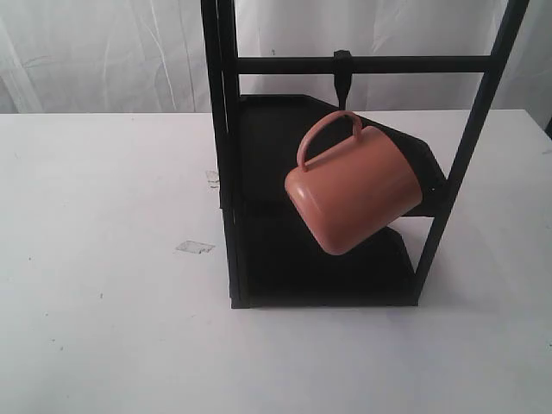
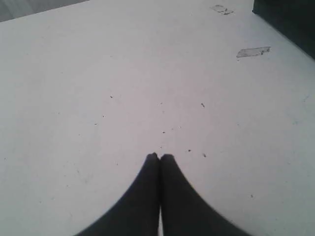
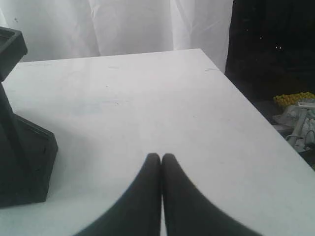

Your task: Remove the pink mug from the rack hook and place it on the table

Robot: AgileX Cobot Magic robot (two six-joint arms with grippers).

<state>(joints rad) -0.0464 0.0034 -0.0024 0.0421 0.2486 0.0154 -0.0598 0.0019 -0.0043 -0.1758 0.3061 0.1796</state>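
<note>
The pink mug (image 1: 354,191) hangs tilted by its loop handle from the rack hook (image 1: 342,79), a short black peg on the crossbar of the black rack (image 1: 228,172). Its side faces the camera, in front of the dark shelves. Neither arm shows in the exterior view. In the left wrist view my left gripper (image 2: 160,156) is shut on nothing above the white table (image 2: 123,88). In the right wrist view my right gripper (image 3: 161,156) is likewise shut and empty over the table (image 3: 147,98), with the rack's base (image 3: 24,162) off to one side. The mug appears in neither wrist view.
A piece of clear tape (image 1: 195,247) lies on the table left of the rack, seen too as tape (image 2: 253,51) in the left wrist view. White curtains hang behind the table. The table edge (image 3: 256,113) drops to a dark area with clutter.
</note>
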